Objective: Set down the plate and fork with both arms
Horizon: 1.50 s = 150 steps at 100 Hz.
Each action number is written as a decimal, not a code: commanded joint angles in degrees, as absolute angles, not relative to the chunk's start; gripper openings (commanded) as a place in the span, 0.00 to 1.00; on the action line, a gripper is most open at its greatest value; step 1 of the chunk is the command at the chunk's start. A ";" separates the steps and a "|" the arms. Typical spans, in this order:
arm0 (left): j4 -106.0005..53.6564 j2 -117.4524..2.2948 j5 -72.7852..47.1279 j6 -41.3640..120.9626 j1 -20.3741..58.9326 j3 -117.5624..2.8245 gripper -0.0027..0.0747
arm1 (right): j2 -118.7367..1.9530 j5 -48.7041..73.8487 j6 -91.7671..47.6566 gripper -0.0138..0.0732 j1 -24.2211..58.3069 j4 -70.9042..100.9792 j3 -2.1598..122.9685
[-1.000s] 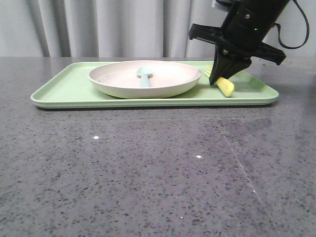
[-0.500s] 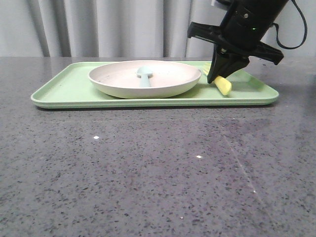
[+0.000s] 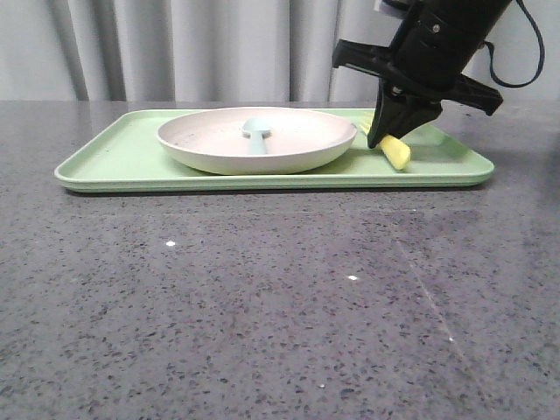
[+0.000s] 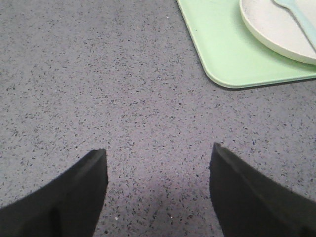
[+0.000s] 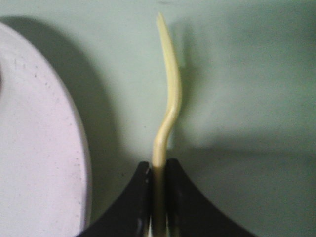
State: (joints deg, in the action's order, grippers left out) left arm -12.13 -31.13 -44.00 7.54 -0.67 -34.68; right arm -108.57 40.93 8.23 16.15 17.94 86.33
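Observation:
The beige-pink plate [image 3: 256,137] sits on the light green tray [image 3: 114,162] with a pale blue utensil [image 3: 255,134] in it. My right gripper [image 3: 385,140] is shut on the yellow fork [image 3: 395,152] and holds it just above the tray's right part, beside the plate. In the right wrist view the fork [image 5: 167,98] sticks out from between the shut fingers [image 5: 159,170], next to the plate's rim [image 5: 74,133]. My left gripper [image 4: 158,155] is open and empty over bare table, apart from the tray's corner [image 4: 222,74] and the plate [image 4: 276,29].
The grey speckled table [image 3: 262,297] stretches in front of the tray. A grey curtain [image 3: 175,48] hangs behind. The right arm's black cable [image 3: 516,79] loops at the far right.
My right gripper still holds the fork and has hardly moved. In the last half second nothing moved.

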 commanded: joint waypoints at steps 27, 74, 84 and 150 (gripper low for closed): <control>-13.15 -31.26 -40.02 7.12 -0.83 -36.10 0.60 | -105.10 38.70 6.93 0.31 15.69 18.93 87.66; -13.15 -31.26 -40.02 7.12 -0.83 -36.10 0.60 | -105.10 38.69 6.19 0.45 15.69 18.88 87.66; -13.15 -31.26 -40.02 7.12 -0.83 -36.10 0.60 | -105.10 38.69 6.19 0.45 15.59 18.88 87.66; -13.15 -31.26 -40.02 7.12 -0.83 -36.10 0.60 | -92.15 40.81 5.56 0.51 15.62 9.15 87.72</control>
